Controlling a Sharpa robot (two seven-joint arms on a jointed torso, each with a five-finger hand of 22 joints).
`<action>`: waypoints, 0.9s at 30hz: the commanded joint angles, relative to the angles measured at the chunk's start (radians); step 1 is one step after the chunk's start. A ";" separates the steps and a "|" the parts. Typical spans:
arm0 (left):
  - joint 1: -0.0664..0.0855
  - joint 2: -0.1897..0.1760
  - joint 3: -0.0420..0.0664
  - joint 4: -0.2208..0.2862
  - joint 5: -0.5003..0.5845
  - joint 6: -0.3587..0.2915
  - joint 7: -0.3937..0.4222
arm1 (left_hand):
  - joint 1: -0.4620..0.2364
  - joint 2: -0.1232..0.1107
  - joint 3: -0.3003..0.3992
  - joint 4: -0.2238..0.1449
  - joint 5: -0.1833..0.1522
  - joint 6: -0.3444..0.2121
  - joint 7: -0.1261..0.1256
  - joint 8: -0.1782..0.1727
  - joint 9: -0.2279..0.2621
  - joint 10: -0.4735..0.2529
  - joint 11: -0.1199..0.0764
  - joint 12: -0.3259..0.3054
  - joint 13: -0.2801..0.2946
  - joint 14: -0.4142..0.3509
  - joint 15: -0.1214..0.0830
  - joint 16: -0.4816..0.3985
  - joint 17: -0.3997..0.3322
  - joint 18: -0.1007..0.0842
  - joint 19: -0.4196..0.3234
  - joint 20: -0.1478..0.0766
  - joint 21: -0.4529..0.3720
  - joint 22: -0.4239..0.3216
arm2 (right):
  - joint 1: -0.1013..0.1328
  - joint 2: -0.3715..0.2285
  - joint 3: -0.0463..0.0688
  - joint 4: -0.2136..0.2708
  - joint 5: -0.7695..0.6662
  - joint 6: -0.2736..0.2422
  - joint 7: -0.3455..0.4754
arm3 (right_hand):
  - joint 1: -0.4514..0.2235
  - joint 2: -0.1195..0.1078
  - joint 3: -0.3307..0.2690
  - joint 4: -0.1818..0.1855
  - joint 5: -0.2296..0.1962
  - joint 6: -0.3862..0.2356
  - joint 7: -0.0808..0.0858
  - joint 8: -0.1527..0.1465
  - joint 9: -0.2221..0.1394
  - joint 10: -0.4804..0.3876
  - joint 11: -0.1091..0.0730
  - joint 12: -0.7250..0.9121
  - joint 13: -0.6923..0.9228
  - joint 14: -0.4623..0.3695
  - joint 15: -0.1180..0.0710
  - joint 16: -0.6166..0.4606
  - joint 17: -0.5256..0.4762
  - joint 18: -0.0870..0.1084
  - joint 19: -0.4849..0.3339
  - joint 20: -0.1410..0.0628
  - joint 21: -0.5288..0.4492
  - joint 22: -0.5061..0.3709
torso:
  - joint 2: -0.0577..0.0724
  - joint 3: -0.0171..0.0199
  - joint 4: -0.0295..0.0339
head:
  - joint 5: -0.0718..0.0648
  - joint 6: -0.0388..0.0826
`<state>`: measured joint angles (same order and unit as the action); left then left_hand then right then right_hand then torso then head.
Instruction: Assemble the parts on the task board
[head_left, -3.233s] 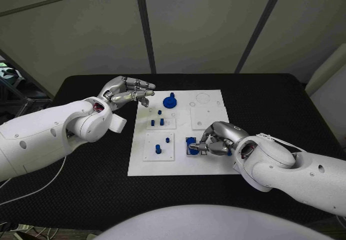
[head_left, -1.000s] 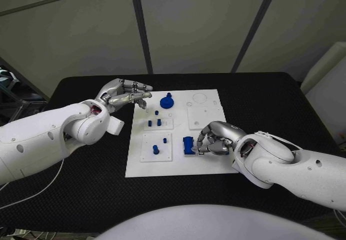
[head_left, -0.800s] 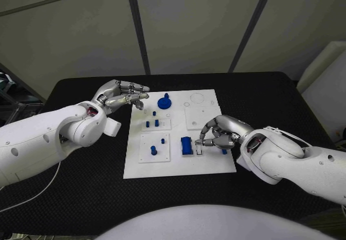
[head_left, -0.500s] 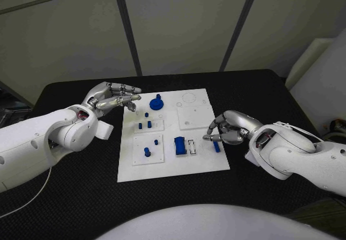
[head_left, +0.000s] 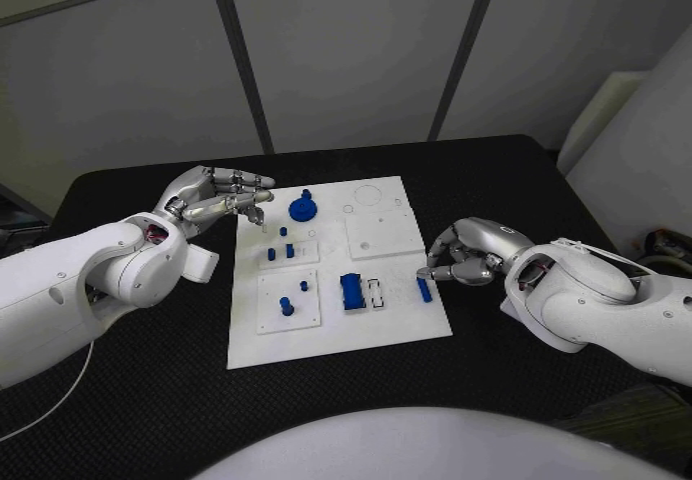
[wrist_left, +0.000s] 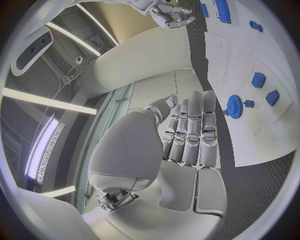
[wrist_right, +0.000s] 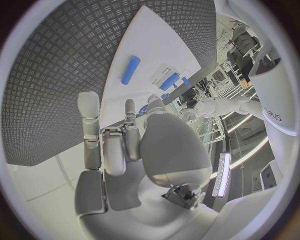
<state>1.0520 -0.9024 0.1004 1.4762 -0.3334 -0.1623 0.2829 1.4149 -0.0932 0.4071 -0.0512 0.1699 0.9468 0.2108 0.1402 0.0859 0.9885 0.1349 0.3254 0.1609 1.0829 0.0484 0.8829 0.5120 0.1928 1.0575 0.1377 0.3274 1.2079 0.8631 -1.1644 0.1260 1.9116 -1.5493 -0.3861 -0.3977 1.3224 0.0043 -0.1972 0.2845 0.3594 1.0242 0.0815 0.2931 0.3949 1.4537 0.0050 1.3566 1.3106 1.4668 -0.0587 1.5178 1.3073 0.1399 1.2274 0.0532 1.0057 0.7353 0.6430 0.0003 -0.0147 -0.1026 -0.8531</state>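
The white task board (head_left: 387, 320) lies mid-table. On it a blue gear with a knob (head_left: 303, 209) stands at the far end, a blue block (head_left: 352, 291) sits beside a white slot, and a blue peg (head_left: 424, 289) lies flat near the right edge. My right hand (head_left: 469, 254) hovers at that edge, fingers bent down just beyond the peg and holding nothing. The right wrist view shows the peg (wrist_right: 130, 69) lying apart from the fingers (wrist_right: 88, 112). My left hand (head_left: 216, 195) is part open at the board's far left corner, near the gear (wrist_left: 235, 106), holding nothing.
Small blue pegs stand in two raised white plates (head_left: 284, 250) (head_left: 294, 303) on the board's left half. A plain white plate (head_left: 378, 235) with holes lies at the far right. Black table (head_left: 534, 190) surrounds the board.
The camera has shifted. My right hand has moved from the blue block to the board's right edge, and the blue peg now lies free on the board. The left hand keeps its pose.
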 joint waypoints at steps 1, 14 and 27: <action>0.000 -0.002 0.000 0.003 0.002 0.005 0.010 | 0.004 0.004 0.002 -0.007 -0.002 -0.004 0.000 0.007 -0.001 -0.005 0.001 0.005 -0.001 -0.008 0.002 -0.005 -0.002 -0.012 -0.001 0.004 -0.001 0.001 | 0.000 0.007 0.000 -0.010 -0.074 0.071 -0.044 | 0.002 -0.011 -0.008 0.001 0.004 0.009 -0.001 -0.005 -0.002 -0.011 0.000 -0.008 0.064 0.080 -0.001 -0.006 0.153 0.013 -0.008 -0.001 -0.009 -0.004 | 0.000 -0.0026 0.0021 | -0.005 0.000; 0.000 -0.005 0.000 0.004 0.002 0.005 0.009 | 0.002 0.003 0.002 -0.006 -0.003 -0.005 0.000 0.008 -0.002 -0.006 0.001 0.006 -0.002 -0.008 0.003 -0.005 -0.002 -0.013 -0.002 0.004 -0.001 0.003 | -0.001 0.028 -0.001 -0.026 -0.133 0.137 -0.084 | -0.015 -0.018 -0.027 0.005 0.001 0.027 -0.005 -0.008 -0.002 -0.012 -0.003 -0.012 0.061 0.080 -0.003 -0.008 0.151 0.013 -0.009 -0.003 -0.013 -0.007 | 0.001 -0.0018 0.0011 | -0.002 0.001; 0.000 -0.003 0.000 0.003 0.002 0.007 0.009 | 0.002 0.003 0.002 -0.006 -0.003 -0.005 0.000 0.008 -0.002 -0.006 0.001 0.006 -0.002 -0.008 0.003 -0.005 -0.002 -0.013 -0.002 0.004 -0.001 0.003 | -0.020 0.057 -0.003 -0.037 -0.137 0.192 -0.093 | -0.024 -0.022 -0.036 0.005 -0.005 0.036 -0.008 -0.009 -0.001 -0.014 -0.006 -0.015 0.059 0.080 -0.005 -0.008 0.151 0.013 -0.008 -0.004 -0.014 -0.007 | 0.001 -0.0011 0.0021 | -0.001 -0.004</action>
<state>1.0509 -0.9065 0.1003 1.4774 -0.3334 -0.1622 0.2831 1.4149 -0.0932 0.4071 -0.0512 0.1698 0.9468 0.2107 0.1445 0.0860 0.9886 0.1350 0.3253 0.1599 1.0829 0.0484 0.8829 0.5113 0.1928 1.0575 0.1377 0.3274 1.2096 0.8434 -1.1095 0.1234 1.8751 -1.6723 -0.2308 -0.4804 1.3039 -0.0142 -0.2257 0.2910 0.3594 1.0526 0.0743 0.2895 0.3939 1.4432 0.0017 1.3431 1.3081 1.4668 -0.0589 1.5124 1.3073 0.1399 1.2240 0.0497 0.9948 0.7280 0.6443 -0.0009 -0.0130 -0.1036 -0.8563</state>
